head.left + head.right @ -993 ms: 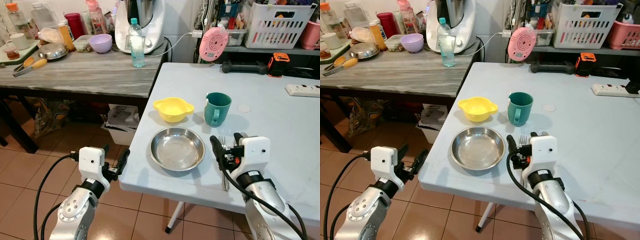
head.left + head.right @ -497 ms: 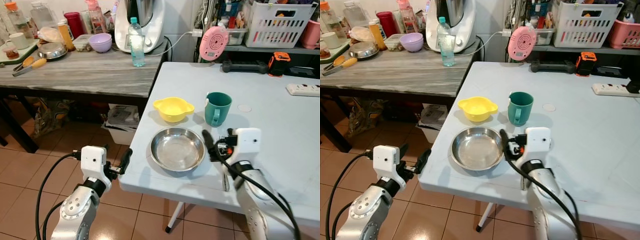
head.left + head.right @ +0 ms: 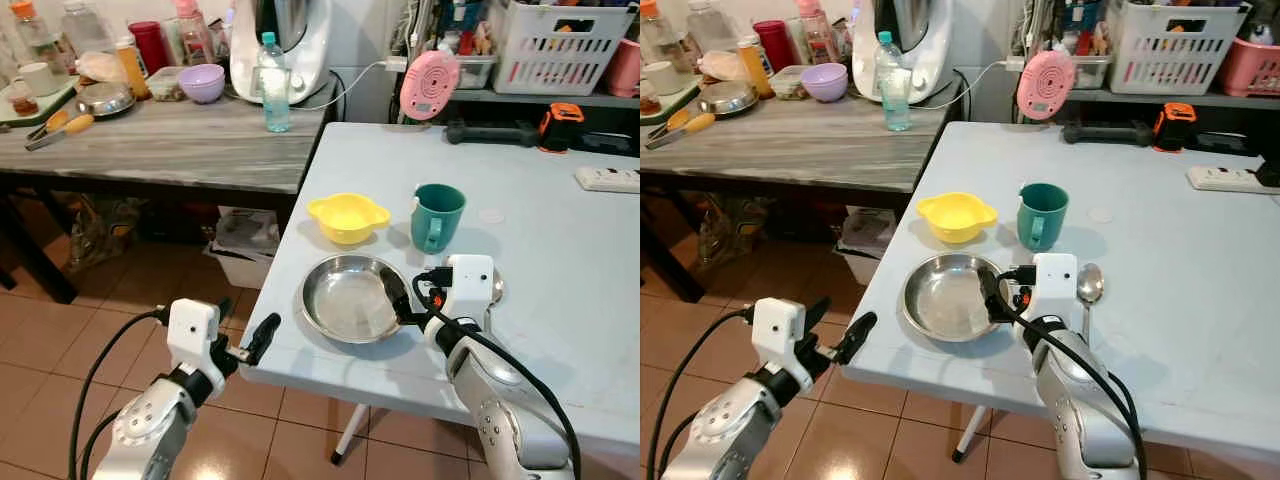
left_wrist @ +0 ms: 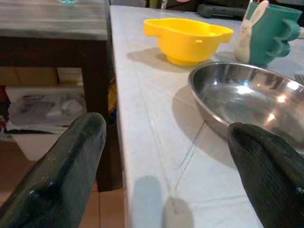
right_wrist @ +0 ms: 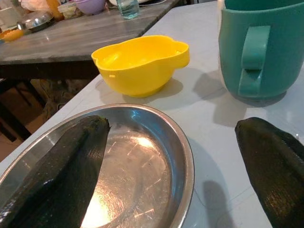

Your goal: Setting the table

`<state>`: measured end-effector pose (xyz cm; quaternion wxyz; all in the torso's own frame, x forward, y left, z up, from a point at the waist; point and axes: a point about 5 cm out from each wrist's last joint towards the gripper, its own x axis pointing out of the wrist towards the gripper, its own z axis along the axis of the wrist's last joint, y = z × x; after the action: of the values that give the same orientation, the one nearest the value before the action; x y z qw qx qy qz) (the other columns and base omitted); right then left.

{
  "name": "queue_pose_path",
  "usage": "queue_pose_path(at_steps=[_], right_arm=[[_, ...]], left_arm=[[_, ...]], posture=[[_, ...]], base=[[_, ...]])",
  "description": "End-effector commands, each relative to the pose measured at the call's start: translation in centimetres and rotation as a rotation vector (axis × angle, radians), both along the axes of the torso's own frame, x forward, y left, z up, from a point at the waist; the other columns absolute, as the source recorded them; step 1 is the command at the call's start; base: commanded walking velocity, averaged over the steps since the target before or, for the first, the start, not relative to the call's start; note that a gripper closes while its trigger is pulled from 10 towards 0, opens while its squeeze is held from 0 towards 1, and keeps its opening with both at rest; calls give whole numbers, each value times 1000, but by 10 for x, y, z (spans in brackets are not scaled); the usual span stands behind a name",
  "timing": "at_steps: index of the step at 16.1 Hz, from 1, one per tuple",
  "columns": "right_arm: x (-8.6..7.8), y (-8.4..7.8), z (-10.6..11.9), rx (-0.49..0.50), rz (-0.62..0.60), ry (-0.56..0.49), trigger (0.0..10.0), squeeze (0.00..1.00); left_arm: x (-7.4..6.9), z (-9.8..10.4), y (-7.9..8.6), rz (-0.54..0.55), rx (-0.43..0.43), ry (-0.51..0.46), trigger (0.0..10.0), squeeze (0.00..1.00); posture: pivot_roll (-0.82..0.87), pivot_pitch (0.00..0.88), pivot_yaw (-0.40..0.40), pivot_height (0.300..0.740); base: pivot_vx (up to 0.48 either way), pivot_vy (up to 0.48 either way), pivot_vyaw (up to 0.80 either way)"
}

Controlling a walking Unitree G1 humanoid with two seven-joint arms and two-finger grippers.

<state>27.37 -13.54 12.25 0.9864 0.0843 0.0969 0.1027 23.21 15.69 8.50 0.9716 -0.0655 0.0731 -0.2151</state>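
A steel plate lies near the white table's front edge. Behind it stand a yellow bowl and a teal mug. A spoon lies right of the plate, beside my right wrist. My right gripper is open and straddles the plate's right rim: one finger hangs over the plate, the other over bare table. My left gripper is open at the table's front left corner, level with its edge. Its wrist view shows the plate, the bowl and the mug.
A grey wooden side table at the left carries a water bottle, a purple bowl and a kitchen machine. A pink fan, a white basket and a power strip sit behind. Tiled floor lies below.
My right gripper has swung left from beside the plate onto its right rim, uncovering the spoon. My left gripper has moved a little toward the table corner.
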Motion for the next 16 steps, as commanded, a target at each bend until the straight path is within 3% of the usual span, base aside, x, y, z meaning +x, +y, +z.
queue_pose_path(at_steps=[1,5,7,8,9,10,11,12,13,14,16], right_arm=[[0,1,-6,12,-6,51,10000,0],[-2,-3,-3,41,-55,38,10000,0],[-2,-5,-2,-47,-84,14,10000,0],[-4,-4,-3,2,-68,23,10000,725],[-5,-5,-5,-12,-62,37,10000,1000],[-4,-5,-6,-25,-50,38,10000,1000],[-2,-4,-3,6,-65,28,10000,0],[0,-5,-5,-45,-42,41,10000,0],[1,-1,-10,14,-19,82,10000,0],[3,0,-11,9,-16,99,10000,0],[7,3,-12,11,-2,112,10000,0]], left_arm=[[0,4,3,-10,11,-12,10000,1000],[0,1,9,-7,36,-12,10000,1000],[-1,-1,9,-13,42,-9,10000,1000],[-1,-3,8,-18,41,-7,10000,1000],[-1,-3,8,-18,46,-6,10000,1000],[-1,-4,9,-19,49,-4,10000,1000],[-1,-4,9,-24,81,-9,10000,1000],[-1,-4,9,-25,95,-17,10000,1000],[-1,-2,9,-43,116,-30,10000,847],[-1,-1,8,-59,107,-35,10000,39],[-2,0,7,-81,121,-39,10000,0]], posture=[[-29,0,46,740],[-26,0,47,740],[-27,0,48,740],[-28,0,51,740],[-29,0,50,740],[-30,0,51,740],[-32,0,51,740],[-34,0,53,740],[-33,0,53,740],[-33,0,53,740],[-31,0,55,740]], base=[[0,0,0],[0,0,0],[0,0,0],[0,0,0],[0,0,0],[0,0,0],[0,0,0],[0,0,0],[0,0,0],[0,0,0],[0,0,0]])
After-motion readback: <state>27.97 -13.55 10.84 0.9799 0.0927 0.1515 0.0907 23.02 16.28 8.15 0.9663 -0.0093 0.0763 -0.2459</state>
